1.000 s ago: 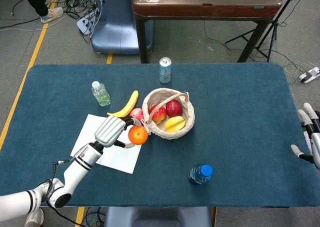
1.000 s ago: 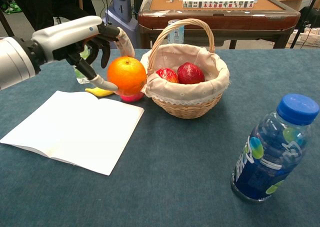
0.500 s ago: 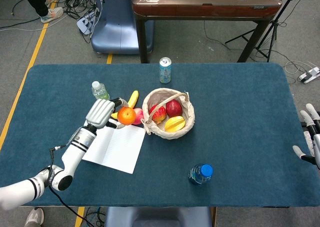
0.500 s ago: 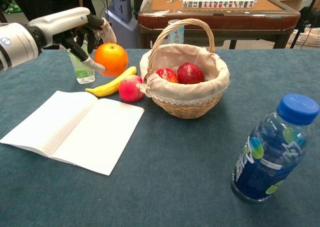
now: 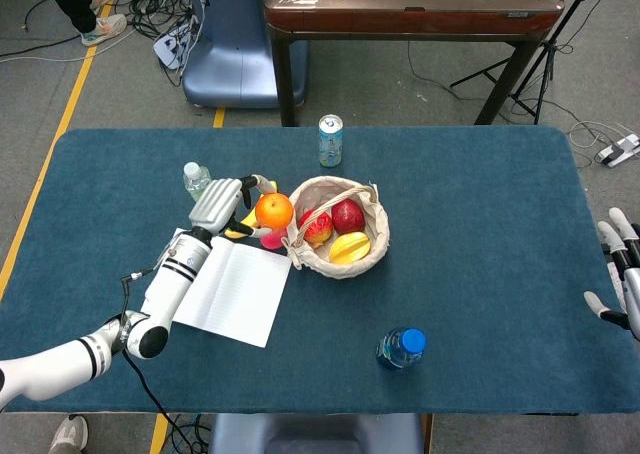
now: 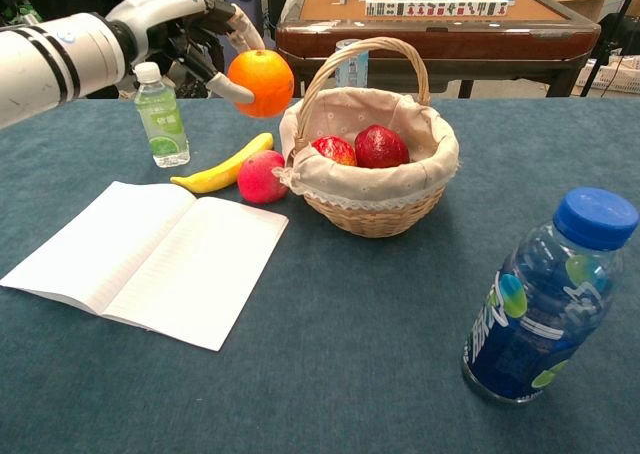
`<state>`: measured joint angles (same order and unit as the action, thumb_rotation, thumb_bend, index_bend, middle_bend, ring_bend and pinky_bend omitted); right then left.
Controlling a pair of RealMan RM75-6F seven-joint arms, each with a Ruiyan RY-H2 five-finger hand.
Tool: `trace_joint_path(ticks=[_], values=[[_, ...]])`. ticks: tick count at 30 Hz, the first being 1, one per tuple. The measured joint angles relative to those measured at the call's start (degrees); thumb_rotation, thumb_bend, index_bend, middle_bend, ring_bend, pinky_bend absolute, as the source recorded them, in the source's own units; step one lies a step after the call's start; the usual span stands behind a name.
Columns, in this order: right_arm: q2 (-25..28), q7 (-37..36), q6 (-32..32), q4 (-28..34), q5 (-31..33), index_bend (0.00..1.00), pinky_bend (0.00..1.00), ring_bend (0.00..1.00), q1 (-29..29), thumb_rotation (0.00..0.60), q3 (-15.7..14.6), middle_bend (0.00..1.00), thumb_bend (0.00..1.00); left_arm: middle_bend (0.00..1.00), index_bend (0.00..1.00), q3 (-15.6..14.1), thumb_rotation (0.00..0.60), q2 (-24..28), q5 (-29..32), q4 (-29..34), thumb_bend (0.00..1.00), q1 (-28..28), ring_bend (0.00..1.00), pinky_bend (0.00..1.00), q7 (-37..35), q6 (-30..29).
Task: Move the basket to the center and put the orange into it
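the orange [image 5: 273, 210] is higher and closer to the basket [image 5: 374, 214] than a moment ago; a second back it hung nearly as high, over the open notebook's edge, and now it sits up in the air just beside the basket's left rim, above the banana [image 6: 222, 169] and the pink apple [image 6: 262, 176]. the left arm has swung up and inward with it. nothing else on the table has shifted.

the left hand [image 5: 222, 203] has its fingers [image 6: 214, 72] curled round the back and underside of the orange, holding it clear of the cloth. the right hand [image 5: 620, 274] is off at the far right edge of the table, fingers spread apart, with nothing in it and touching nothing that i can see.

the basket stands near the middle of the blue table [image 5: 480, 234], with red fruit and a yellow piece inside.

from overhead you get the whole layout: the soda can [image 5: 330, 140] behind the basket, the small green-label bottle [image 5: 196, 177] tucked by the left hand, the blue-capped bottle [image 5: 402, 348] near the front, and the right hand. the chest view misses the right hand altogether, but it shows the basket's tall handle [image 6: 365, 49] and how far the orange is off the table, level with that handle's left side.
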<state>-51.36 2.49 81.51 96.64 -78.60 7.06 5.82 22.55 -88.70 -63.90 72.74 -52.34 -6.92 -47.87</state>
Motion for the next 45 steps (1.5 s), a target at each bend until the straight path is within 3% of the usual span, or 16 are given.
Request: trace_joint_path(ticks=[10,14,20,27,37,45], values=[[-0.12,0.01,-0.31,-0.39,0.49,0.0,0.23,0.02,-0.26,0.6,0.24,0.0,0.21,0.51,0.38,2.24,0.6,-0.8,6.84,-1.24,0.12,-4.18,0.52,0.7,-2.63,8.16],[-0.1,-0.09,-0.4,-0.45,0.64,0.0,0.23,0.02,-0.32,0.6,0.36,0.0,0.21,0.45,0.29,2.4,0.6,-0.98,8.28,-2.15,0.12,-5.95,0.48,0.69,-3.2,10.75],[-0.02,-0.13,-0.56,-0.52,0.78,0.0,0.23,0.02,-0.44,0.6,0.45,0.0,0.21,0.32,0.12,2.15,0.6,-0.92,9.09,-3.13,0.12,-7.38,0.36,0.58,-3.71,12.57],[-0.06,-0.35,-0.7,-0.69,0.83,0.0,0.23,0.02,-0.43,0.6,0.64,0.0,0.21,0.24,0.09,1.44,0.6,-0.08,9.5,-3.36,0.12,-7.13,0.24,0.44,-3.91,12.19],[0.28,-0.69,-1.26,-0.74,0.38,0.0,0.23,0.02,-0.24,0.6,0.66,0.0,0.21,0.24,0.11,-0.18,0.6,5.12,9.06,1.64,0.12,-3.19,0.23,0.44,-3.11,8.45],[0.51,-1.74,-2.32,-1.61,-0.47,0.0,0.23,0.02,0.21,0.6,0.41,0.02,0.22,0.24,0.16,-3.66,0.6,11.26,6.62,9.49,0.12,4.12,0.23,0.44,0.63,-1.6]])
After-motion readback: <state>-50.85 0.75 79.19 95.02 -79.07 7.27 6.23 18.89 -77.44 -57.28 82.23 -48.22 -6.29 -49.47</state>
